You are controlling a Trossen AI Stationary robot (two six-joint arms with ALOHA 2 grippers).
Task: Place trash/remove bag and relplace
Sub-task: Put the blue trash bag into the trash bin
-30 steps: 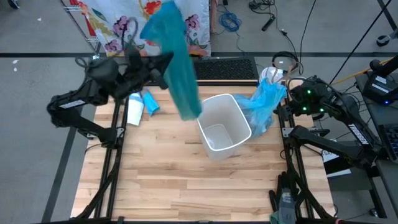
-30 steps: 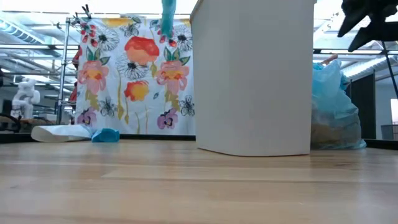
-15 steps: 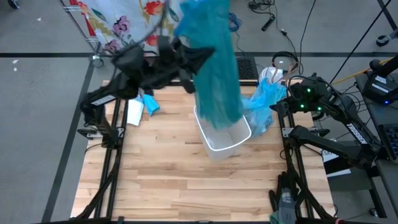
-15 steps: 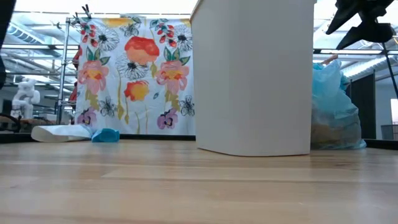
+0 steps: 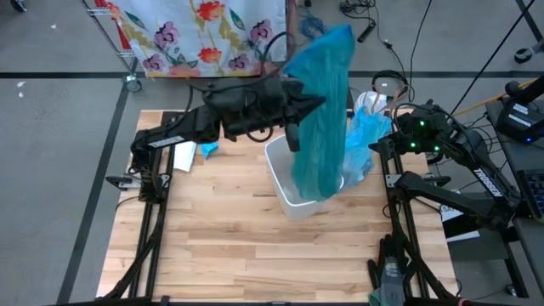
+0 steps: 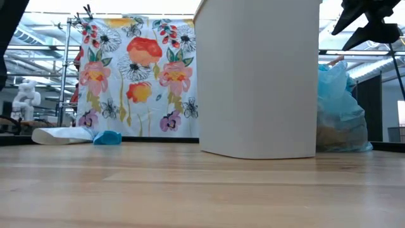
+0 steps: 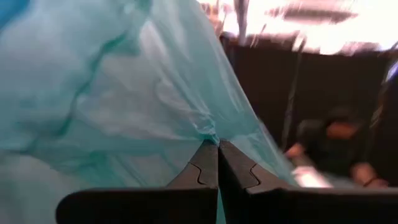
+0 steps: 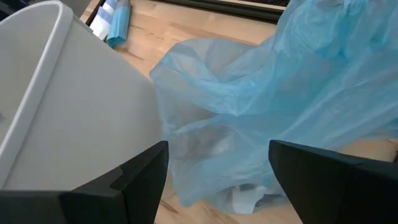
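From above, we take the white bin [image 5: 299, 180] near the middle of the table [image 5: 229, 246] as our landmark. The left gripper [image 5: 296, 109] reaches over the bin's far rim, pinched shut on the top of a teal-green bag [image 5: 321, 119], which hangs down across the bin's mouth. The pale blue bag [image 5: 364, 140], full and bunched, lies against the bin's right side, between the bin and the right gripper [image 5: 393, 129], which waits at the table's right edge. To the left of the bin, near the far edge, lie a white roll [image 5: 183, 155] and a small blue packet [image 5: 207, 149].

At table height we see the bin [image 6: 258, 79] as a tall white wall, with the pale blue bag [image 6: 340, 111] touching the table just beside it. It holds brownish trash [image 6: 330, 136] in its lower part. On the bin's other side, well apart, rest the white roll [image 6: 60, 135] and the blue packet [image 6: 107, 137], before a flowered cloth [image 6: 136, 73].

From the left wrist, the fingertips [image 7: 205, 163] meet tightly on a fold of the teal-green bag [image 7: 118, 93].

From the right wrist, the fingers [image 8: 140, 171] stand wide apart and hold nothing, and the pale blue bag [image 8: 273, 106] is pressed to the bin's wall [image 8: 68, 106].
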